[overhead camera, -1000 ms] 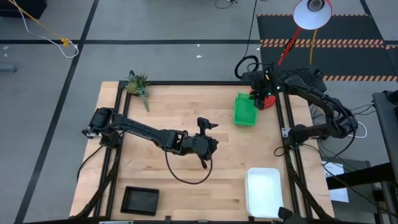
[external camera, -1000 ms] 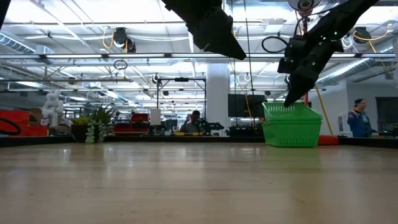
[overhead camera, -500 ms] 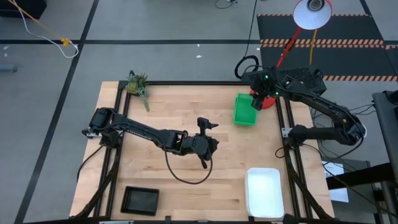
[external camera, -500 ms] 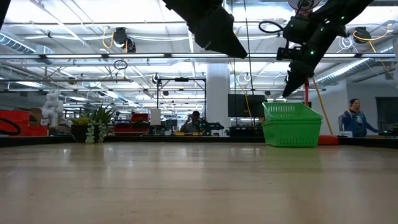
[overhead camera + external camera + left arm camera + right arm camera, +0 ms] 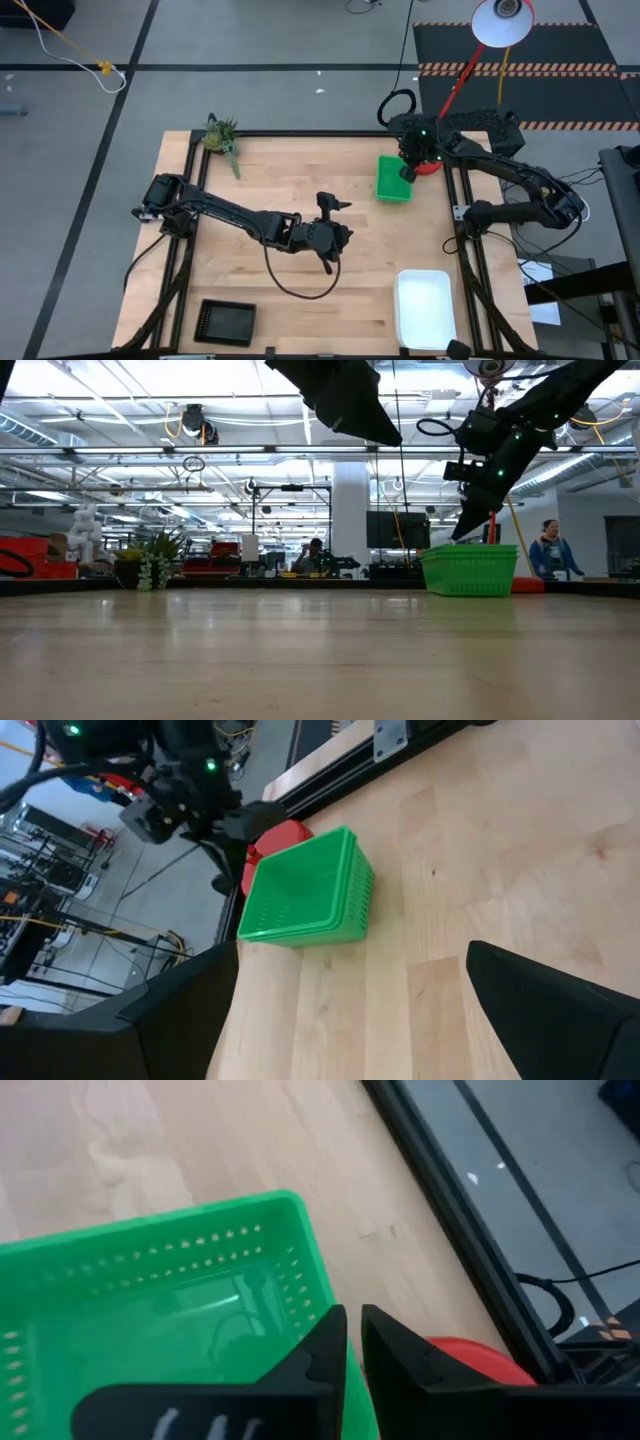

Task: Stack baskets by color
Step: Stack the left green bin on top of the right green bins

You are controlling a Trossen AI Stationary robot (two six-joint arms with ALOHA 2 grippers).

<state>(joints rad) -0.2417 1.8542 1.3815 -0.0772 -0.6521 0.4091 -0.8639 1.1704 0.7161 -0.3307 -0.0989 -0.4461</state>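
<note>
The green baskets (image 5: 394, 177) stand nested in one stack on the table's far right, also seen in the low view (image 5: 470, 570). My right gripper (image 5: 353, 1342) is shut, slanting down from the right, its tips at the right rim of the top green basket (image 5: 170, 1310). My left gripper (image 5: 340, 1020) hangs open above the table's middle (image 5: 340, 232), pointing toward the green stack (image 5: 305, 900). White baskets (image 5: 424, 310) rest at the near right, a black basket (image 5: 226, 321) at the near left. My right gripper's shut fingertips (image 5: 463, 536) stand right at the top green basket's right long rim (image 5: 318, 1305), coming from above and slanting in from the table's right. Whether they touch the rim, I cannot tell. The basket sits level in the stack on the table.
A red lamp base (image 5: 432, 166) stands just right of the green stack, inside the black table rail (image 5: 450, 190). A small plant (image 5: 222, 136) is at the far left corner. A dark cable (image 5: 300, 285) loops below my left arm. Bare wood lies between the stacks.
My right gripper has risen a little off the green stack, then come down again at its right rim, shifting slightly toward the table's left. The top green basket has sunk deeper into the stack, which now stands lower.
</note>
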